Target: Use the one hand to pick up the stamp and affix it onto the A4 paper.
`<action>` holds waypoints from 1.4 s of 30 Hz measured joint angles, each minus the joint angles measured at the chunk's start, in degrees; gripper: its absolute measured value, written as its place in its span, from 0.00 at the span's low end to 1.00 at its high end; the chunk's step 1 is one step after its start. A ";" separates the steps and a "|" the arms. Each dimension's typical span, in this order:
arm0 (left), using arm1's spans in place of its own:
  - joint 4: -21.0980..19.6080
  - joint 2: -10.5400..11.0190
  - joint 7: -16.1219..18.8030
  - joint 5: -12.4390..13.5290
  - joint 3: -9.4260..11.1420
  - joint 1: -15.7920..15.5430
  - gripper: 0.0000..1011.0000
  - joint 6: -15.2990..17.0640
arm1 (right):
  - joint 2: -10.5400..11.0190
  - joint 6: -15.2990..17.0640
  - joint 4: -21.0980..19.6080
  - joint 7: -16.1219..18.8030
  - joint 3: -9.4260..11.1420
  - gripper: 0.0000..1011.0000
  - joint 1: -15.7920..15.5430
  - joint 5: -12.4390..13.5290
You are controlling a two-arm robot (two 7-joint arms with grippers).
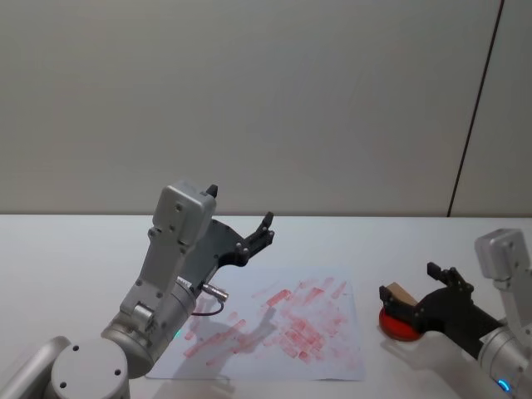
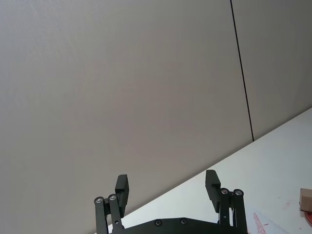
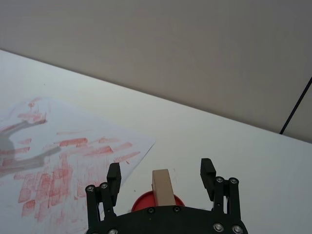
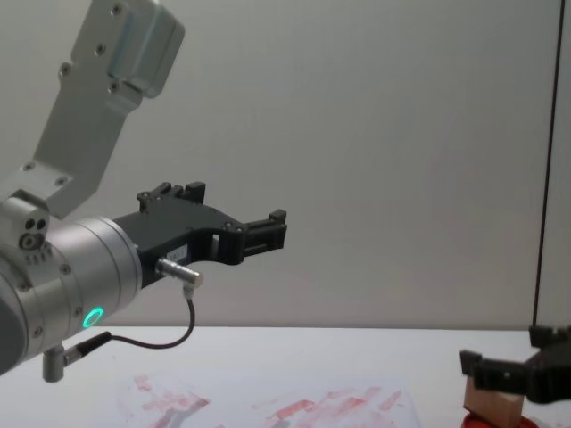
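The stamp point(image 1: 401, 293), a light-tan wooden block, stands upright on a round red ink pad point(image 1: 399, 327) at the table's right. My right gripper point(image 1: 413, 285) straddles it, open, with a gap on each side of the stamp point(image 3: 163, 187) between the fingers point(image 3: 113, 176). From the chest, the stamp point(image 4: 493, 406) sits low at the right with the right gripper point(image 4: 510, 357) over it. The A4 paper point(image 1: 283, 328), covered in red smudges, lies left of the pad. My left gripper point(image 1: 266, 229) hangs open, raised above the paper's far edge.
The white table runs back to a grey wall. My left arm's body point(image 1: 166, 283) leans over the paper's left side and casts a shadow on it. The left gripper point(image 2: 167, 181) points at the wall, with the paper's corner point(image 2: 261, 224) below it.
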 joint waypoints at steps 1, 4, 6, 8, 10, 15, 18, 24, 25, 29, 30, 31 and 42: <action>0.00 0.00 0.00 0.00 0.00 0.00 0.99 0.00 | -0.07 0.11 0.34 0.17 -0.04 0.99 0.16 -0.15; 0.00 0.00 0.00 0.00 0.00 0.00 0.99 0.00 | -0.36 0.46 1.79 0.82 -0.22 0.99 0.83 -0.73; 0.00 0.00 0.00 0.00 0.00 0.00 0.99 0.00 | -0.54 0.71 2.69 1.21 -0.33 0.99 1.26 -1.13; 0.00 0.00 0.00 0.00 0.00 0.00 0.99 0.00 | -0.67 0.83 3.39 1.45 -0.41 0.99 1.56 -1.41; 0.00 0.00 0.00 0.00 0.00 0.00 0.99 0.00 | -0.81 1.02 4.15 1.71 -0.49 0.99 1.92 -1.73; 0.00 0.00 0.00 0.00 0.00 0.00 0.99 0.00 | -1.11 1.55 5.72 2.29 -0.66 0.88 2.64 -2.31; 0.00 0.00 0.00 0.00 0.00 0.00 0.99 0.00 | -1.23 1.76 6.37 2.58 -0.73 0.80 2.98 -2.50; 0.00 0.00 0.00 0.00 0.00 0.00 0.99 0.00 | -1.52 1.86 7.49 2.87 -0.84 0.63 3.59 -2.67; 0.00 0.00 0.00 0.00 0.00 0.00 0.99 0.00 | -1.55 1.86 7.61 2.87 -0.84 0.63 3.65 -2.68; 0.00 0.00 0.00 0.00 0.00 0.00 0.99 0.00 | -1.76 1.73 8.20 2.88 -0.87 0.49 4.07 -2.70; 0.00 0.00 0.00 0.00 0.00 0.00 0.99 0.00 | -1.81 1.69 8.31 2.88 -0.88 0.44 4.15 -2.70; 0.00 0.00 0.00 0.00 0.00 0.00 0.99 0.00 | -1.90 1.64 8.53 2.88 -0.88 0.41 4.33 -2.71; 0.00 0.00 0.00 0.00 0.00 0.00 0.99 0.00 | -2.34 0.61 9.05 2.98 -0.99 0.21 5.14 -2.63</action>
